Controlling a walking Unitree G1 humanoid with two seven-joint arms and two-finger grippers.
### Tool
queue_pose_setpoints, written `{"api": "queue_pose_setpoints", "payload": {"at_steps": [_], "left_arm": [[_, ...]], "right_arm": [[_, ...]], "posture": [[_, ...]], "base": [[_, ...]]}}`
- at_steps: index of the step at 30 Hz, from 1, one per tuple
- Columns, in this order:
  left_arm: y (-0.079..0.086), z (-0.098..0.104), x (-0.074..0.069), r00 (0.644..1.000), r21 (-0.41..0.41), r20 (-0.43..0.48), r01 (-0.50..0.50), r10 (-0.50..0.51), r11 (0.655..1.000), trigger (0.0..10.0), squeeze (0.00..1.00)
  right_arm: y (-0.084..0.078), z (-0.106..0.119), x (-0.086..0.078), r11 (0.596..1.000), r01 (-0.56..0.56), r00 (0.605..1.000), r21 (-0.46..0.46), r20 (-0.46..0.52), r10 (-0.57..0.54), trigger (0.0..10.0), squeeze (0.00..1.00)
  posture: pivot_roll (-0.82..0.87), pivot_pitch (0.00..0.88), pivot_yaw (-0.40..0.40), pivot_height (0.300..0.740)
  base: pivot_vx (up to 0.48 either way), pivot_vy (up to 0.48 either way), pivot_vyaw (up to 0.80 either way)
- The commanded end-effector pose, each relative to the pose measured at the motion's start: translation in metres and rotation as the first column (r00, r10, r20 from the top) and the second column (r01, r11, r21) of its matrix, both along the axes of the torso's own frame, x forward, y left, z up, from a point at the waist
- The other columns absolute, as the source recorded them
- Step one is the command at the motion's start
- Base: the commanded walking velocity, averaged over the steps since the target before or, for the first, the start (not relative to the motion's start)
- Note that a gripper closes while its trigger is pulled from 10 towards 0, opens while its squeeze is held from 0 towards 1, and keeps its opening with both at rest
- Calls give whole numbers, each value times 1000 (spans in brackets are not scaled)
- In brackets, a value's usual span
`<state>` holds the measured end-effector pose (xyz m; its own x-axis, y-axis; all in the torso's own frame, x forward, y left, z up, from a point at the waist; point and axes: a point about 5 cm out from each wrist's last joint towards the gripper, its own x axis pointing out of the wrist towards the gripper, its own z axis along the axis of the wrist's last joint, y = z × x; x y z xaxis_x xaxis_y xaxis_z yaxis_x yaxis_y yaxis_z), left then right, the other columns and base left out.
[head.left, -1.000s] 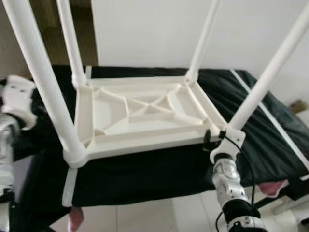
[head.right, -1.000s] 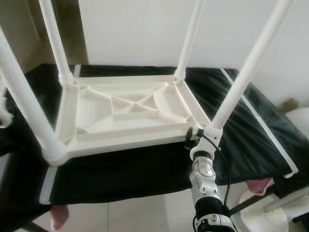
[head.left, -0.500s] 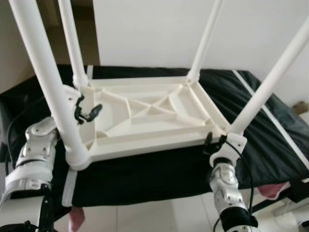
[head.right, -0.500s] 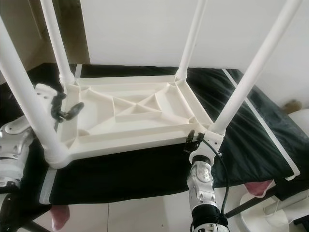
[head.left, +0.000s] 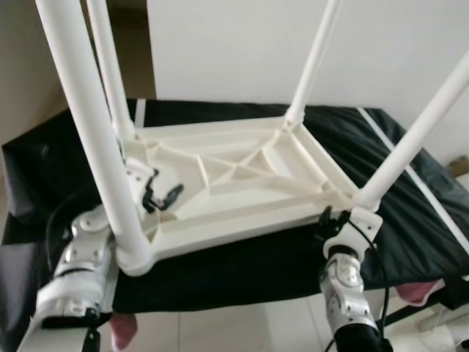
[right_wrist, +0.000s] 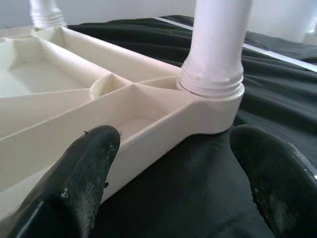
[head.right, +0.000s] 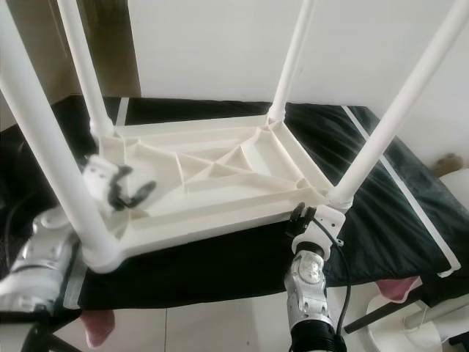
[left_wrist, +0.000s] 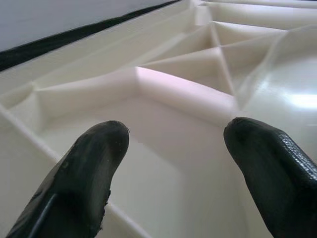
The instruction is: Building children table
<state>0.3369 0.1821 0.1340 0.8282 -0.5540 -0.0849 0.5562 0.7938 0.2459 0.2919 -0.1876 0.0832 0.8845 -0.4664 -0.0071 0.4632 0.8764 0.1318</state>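
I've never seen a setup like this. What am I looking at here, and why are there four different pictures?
A humanoid robot is assembling a white children's table, which lies upside down on a black cloth, its four legs pointing up. Two pictures come from the robot's head, looking down. The other two come from cameras on its wrists, looking along its black fingers. The left gripper hovers open over the ribbed underside near one leg. The right gripper is open at the table's near right corner, below a screwed-in leg. Nothing is held.
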Motion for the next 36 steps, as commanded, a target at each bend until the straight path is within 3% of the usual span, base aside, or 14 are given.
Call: {"api": "queue_pose_setpoints", "payload": {"at_steps": [1, 6, 11, 15, 20, 33, 36], "left_arm": [[-12, -5, -4, 998, -3, -17, 53, -53, 999, 10000, 0], [-20, -12, -15, 996, -23, -36, 75, -76, 997, 10000, 0], [-20, -12, -18, 997, -38, -39, 61, -62, 997, 10000, 0], [-15, -10, -18, 998, -31, -33, 50, -51, 998, 10000, 0], [-13, -7, -19, 999, -31, -29, 45, -45, 999, 10000, 0], [-23, 2, -30, 996, -36, -3, 88, -89, 995, 10000, 0], [-37, 6, -33, 993, -60, 9, 116, -115, 991, 10000, 0]], "right_arm": [[-3, -17, -9, 999, 33, 996, 10, -85, -32, 10000, 0], [-13, -24, -15, 993, 117, 985, 26, -132, -113, 10000, 0], [-15, -24, -16, 993, 117, 984, 11, -138, -115, 10000, 0], [-17, -13, -17, 989, 150, 986, -1, -67, -150, 10000, 0], [-17, -13, -15, 990, 141, 987, 8, -81, -140, 10000, 0], [-17, -15, 5, 998, -22, 994, 65, -108, 29, 10000, 0], [-22, -9, 20, 993, -114, 987, 1, -115, 113, 10000, 0]], "posture": [[115, 0, -78, 740], [119, 0, -82, 740], [121, 0, -86, 740], [131, 0, -96, 740], [133, 0, -96, 740], [145, 0, -98, 740], [154, 0, -103, 740]], "base": [[0, 0, 0], [0, 0, 0], [0, 0, 0], [0, 0, 0], [0, 0, 0], [0, 0, 0], [0, 0, 0]]}}
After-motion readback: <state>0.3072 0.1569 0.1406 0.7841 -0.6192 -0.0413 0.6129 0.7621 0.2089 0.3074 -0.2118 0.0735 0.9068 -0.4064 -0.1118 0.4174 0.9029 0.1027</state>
